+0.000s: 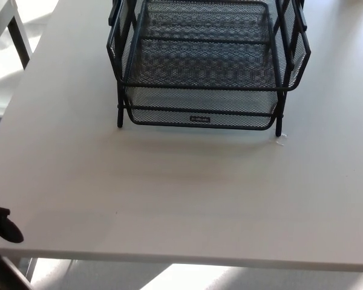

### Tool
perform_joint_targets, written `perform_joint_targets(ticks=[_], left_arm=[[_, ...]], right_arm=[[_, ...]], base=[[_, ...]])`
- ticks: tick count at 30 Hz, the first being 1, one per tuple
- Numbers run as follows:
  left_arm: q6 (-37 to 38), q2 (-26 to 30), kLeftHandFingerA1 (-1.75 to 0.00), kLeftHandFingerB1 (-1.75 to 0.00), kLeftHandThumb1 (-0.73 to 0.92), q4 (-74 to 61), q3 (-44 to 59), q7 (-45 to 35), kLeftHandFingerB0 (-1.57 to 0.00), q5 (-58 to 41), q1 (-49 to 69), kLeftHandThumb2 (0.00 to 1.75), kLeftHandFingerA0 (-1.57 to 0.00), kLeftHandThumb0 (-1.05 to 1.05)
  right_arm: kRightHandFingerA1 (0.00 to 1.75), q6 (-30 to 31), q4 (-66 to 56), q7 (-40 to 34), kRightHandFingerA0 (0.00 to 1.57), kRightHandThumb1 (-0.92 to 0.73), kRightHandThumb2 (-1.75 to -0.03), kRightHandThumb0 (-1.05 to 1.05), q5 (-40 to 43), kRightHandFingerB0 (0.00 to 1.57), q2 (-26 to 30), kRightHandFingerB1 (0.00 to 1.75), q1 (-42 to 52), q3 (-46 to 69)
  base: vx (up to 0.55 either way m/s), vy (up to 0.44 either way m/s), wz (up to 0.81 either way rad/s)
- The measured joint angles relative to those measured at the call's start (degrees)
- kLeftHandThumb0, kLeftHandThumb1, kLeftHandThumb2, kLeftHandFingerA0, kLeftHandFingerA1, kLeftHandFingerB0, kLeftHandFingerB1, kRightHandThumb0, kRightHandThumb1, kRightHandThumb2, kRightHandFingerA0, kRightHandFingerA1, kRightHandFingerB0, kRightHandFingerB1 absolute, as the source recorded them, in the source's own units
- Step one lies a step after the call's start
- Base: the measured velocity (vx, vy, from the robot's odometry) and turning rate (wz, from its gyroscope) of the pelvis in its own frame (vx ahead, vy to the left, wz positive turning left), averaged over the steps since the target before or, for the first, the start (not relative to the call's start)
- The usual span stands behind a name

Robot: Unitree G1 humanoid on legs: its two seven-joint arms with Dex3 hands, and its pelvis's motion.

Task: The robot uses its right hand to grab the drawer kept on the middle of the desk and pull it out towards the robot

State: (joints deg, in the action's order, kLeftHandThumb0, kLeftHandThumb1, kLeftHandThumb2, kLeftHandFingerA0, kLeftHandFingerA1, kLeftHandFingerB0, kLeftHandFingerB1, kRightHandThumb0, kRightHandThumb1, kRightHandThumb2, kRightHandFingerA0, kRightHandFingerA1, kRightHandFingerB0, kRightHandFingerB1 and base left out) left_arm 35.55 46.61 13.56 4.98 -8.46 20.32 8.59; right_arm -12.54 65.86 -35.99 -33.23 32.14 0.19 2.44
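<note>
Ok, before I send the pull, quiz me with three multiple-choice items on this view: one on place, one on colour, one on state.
1. Where does the mesh drawer unit stand on the desk?
A. at the near edge
B. toward the far side, centred
C. at the near left corner

2. What colour is the mesh drawer unit?
A. black
B. white
C. red

3. How does the right hand stand to the bottom drawer?
A. gripping its front
B. resting inside it
C. not in view, drawer untouched

Answers: 1 B, bare desktop lies between it and the near edge. 2 A, frame and mesh are black. 3 C, nothing enters from the right; only the left hand shows, at the lower left.
</note>
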Motion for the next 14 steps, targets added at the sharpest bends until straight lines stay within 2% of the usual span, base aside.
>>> perform_joint_targets(ticks=[8,12,14], left_arm=[[0.06,-0.4,-0.89,-0.61,0.57,-0.26,0.13,0.06,-0.8,0.05,0.42,0.57,-0.77,-0.28],[0.03,-0.52,-0.89,-0.6,0.57,-0.71,0.25,0.05,-0.8,0.08,0.66,0.57,-0.78,-0.27],[0.03,-0.58,-0.89,-0.59,0.57,-0.74,0.27,0.06,-0.81,0.08,0.69,0.57,-0.79,-0.27]], right_arm=[[0.79,-0.63,0.43,3.5,0.91,-0.62,-0.59,-0.44,1.34,0.38,1.69,0.33,-0.86,-2.93],[0.86,-0.88,1.07,4.11,0.92,-0.62,-0.58,-0.43,2.05,0.38,1.82,0.33,-1.18,-3.93],[0.81,-0.98,1.1,4.24,0.91,-0.63,-0.59,-0.43,2.25,0.38,1.9,0.33,-1.22,-4.06]], base=[[0.0,0.0,0.0],[0.0,0.0,0.0],[0.0,0.0,0.0]])
